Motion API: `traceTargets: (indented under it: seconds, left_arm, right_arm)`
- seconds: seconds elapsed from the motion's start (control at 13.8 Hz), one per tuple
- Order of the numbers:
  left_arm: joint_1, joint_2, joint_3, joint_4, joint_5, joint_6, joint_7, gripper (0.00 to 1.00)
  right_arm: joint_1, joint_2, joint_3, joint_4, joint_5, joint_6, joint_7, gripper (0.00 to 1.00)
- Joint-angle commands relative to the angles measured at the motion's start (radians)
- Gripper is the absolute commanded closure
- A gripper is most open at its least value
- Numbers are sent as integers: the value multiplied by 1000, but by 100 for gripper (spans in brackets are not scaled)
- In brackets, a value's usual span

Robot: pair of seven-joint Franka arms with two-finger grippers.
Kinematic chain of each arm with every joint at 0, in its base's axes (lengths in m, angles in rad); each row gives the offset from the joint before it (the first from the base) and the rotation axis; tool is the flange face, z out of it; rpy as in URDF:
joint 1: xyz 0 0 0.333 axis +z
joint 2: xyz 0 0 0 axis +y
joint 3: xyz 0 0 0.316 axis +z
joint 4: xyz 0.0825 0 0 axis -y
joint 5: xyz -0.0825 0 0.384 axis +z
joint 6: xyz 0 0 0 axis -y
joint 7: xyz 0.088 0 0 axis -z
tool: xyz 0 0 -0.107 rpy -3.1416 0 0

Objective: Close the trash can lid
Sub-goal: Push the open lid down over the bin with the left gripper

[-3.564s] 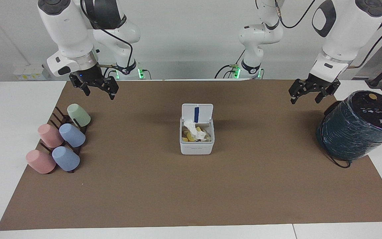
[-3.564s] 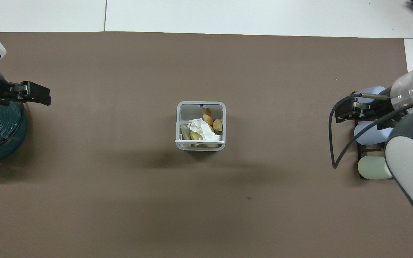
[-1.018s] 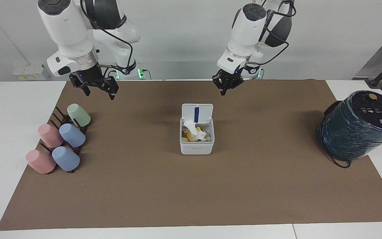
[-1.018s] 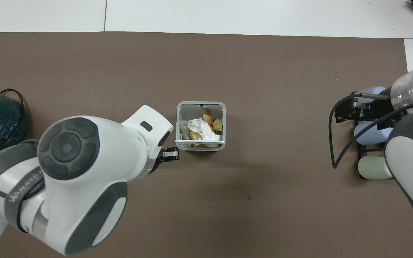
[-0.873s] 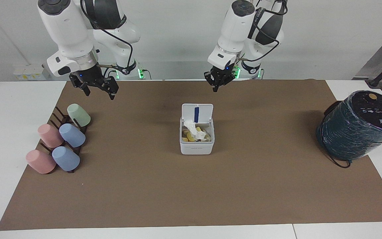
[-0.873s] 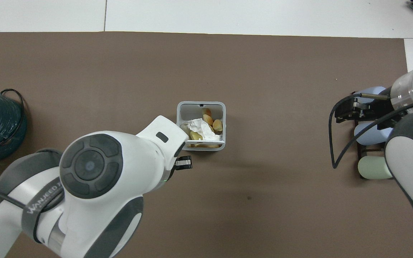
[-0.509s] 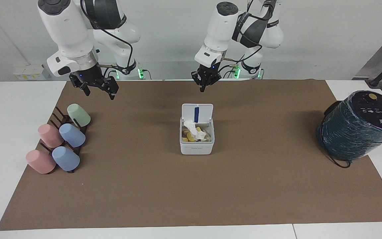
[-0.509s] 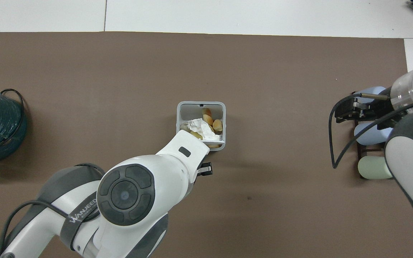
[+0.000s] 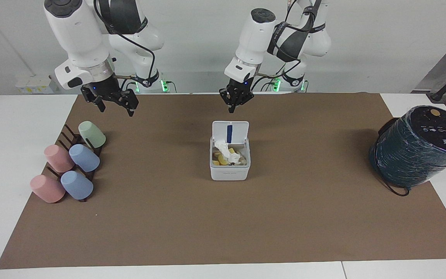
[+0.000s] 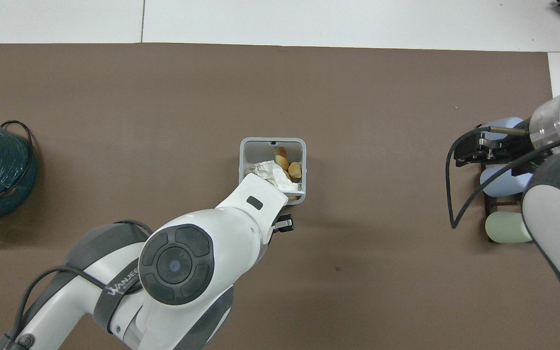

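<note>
While the trash can [image 9: 230, 162] sits in the middle of the facing view on the brown mat [image 9: 223, 224], its lid [image 9: 230, 132] stands straight up and open. You can see the blue strip [image 9: 229, 133] running down the inside of the lid. Inside the can are a crumpled white tissue [image 9: 227, 152] and some yellow bits [image 9: 219, 162].

Just above the lid in the facing view, near the top middle of the frame, hangs the left gripper [image 9: 232, 109]. Its two fingertips are pressed together, with nothing between them, and they point down. It is up in the air and does not touch the lid. In the overhead view the big white left arm [image 10: 178, 262] comes in from the lower left of the frame and covers one corner of the can.

At the upper left of the facing view, the right gripper [image 9: 115, 107] waits in the air over the mat, just above the rack of cups. Its fingers are spread apart and hold nothing.

At the left of the facing view, five cups lie on a dark rack [image 9: 72, 136]: one green cup [image 9: 91, 134], two pink cups [image 9: 59, 158] and two blue cups [image 9: 84, 157].

At the right of the facing view sits a big dark teal cylinder [image 9: 416, 149] on the edge of the mat
</note>
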Motion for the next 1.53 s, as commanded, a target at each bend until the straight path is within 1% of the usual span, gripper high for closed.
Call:
traceTargets:
  seconds: [0.0, 0.15, 0.36, 0.51, 0.65, 1.09, 1.16, 1.24, 1.45]
  left_arm:
    - [-17, 1, 16, -17, -13, 56, -12, 100]
    - [-16, 9, 16, -12, -13, 83, -12, 100]
    - [-4, 39, 19, -9, -13, 137, -7, 100]
    - [16, 78, 17, -6, -13, 218, -7, 100]
    - [14, 131, 17, 7, -11, 292, -10, 100]
    - [20, 191, 20, 61, -11, 358, -4, 100]
    - [42, 208, 22, 75, -10, 372, -1, 100]
    - [54, 234, 22, 116, -10, 357, 0, 100]
    - [60, 314, 22, 182, -5, 363, 0, 100]
  right_arm:
    - [-11, -23, 5, -27, 0, 11, -21, 0]
    - [-11, -23, 5, -27, -2, 11, -21, 0]
    - [-11, -23, 5, -27, -2, 11, -21, 0]
    - [-11, -23, 5, -27, -2, 11, -21, 0]
    - [-11, -23, 5, -27, -2, 11, -21, 0]
    - [-11, -23, 5, -27, 0, 11, -21, 0]
    - [-11, -23, 5, -27, -2, 11, -21, 0]
    - [-11, -23, 5, -27, 0, 11, -21, 0]
    - [-11, -23, 5, -27, -2, 11, -21, 0]
